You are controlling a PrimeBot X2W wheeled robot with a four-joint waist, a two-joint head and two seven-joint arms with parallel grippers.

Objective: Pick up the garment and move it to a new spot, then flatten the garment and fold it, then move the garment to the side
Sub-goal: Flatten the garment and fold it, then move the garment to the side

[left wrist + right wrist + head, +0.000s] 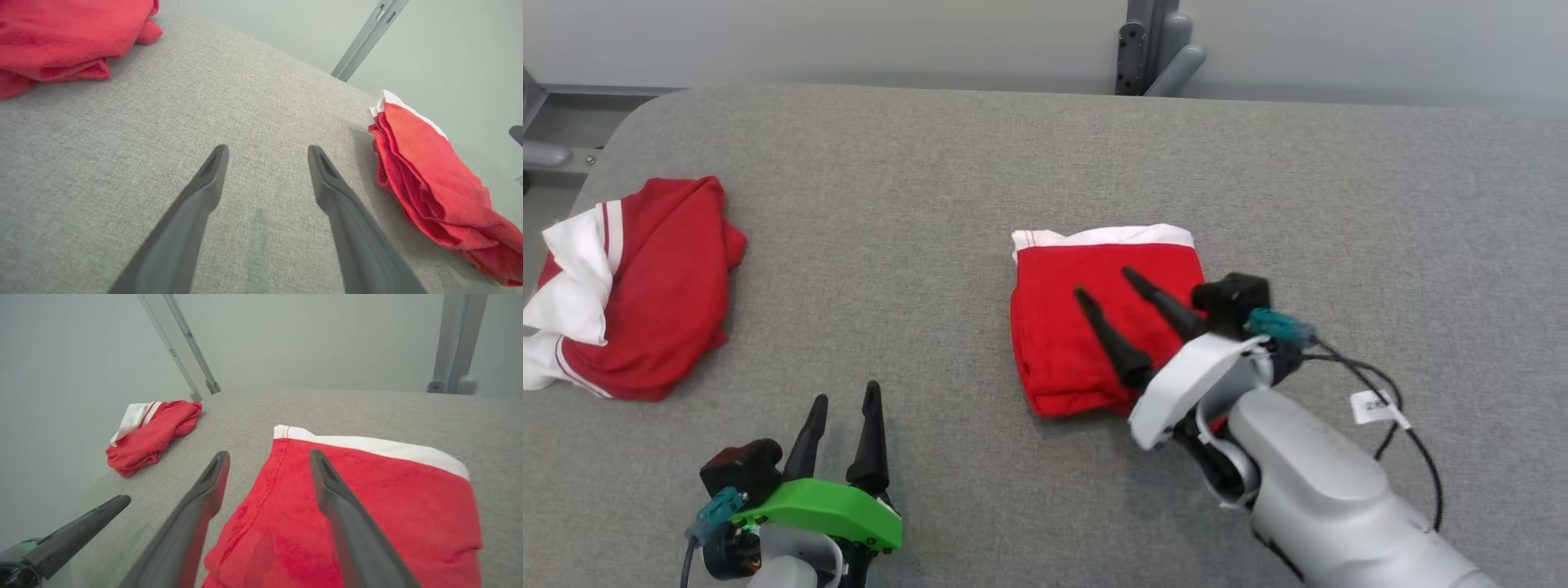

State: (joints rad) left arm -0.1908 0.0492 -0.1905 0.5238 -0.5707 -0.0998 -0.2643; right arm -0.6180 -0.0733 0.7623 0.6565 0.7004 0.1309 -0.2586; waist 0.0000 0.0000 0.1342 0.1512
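A folded red garment [1086, 327] with a white band along its far edge lies near the middle of the grey table [1045, 163]; it also appears as a layered stack [429, 183] in the left wrist view and as a flat red square [367, 506] under the right wrist camera. My right gripper [1104, 282] hovers open over the garment, fingers spread above its near half, nothing held. My left gripper [845, 396] stands open over bare table at the lower left, well apart from the garment; its fingers [212, 175] frame only grey cloth.
A second red and white garment [629, 286] lies crumpled at the table's left edge, seen too as a heap [151, 433] in the right wrist view and as a red heap [61, 36] in the left wrist view. A grey metal post [1152, 45] stands behind the far edge.
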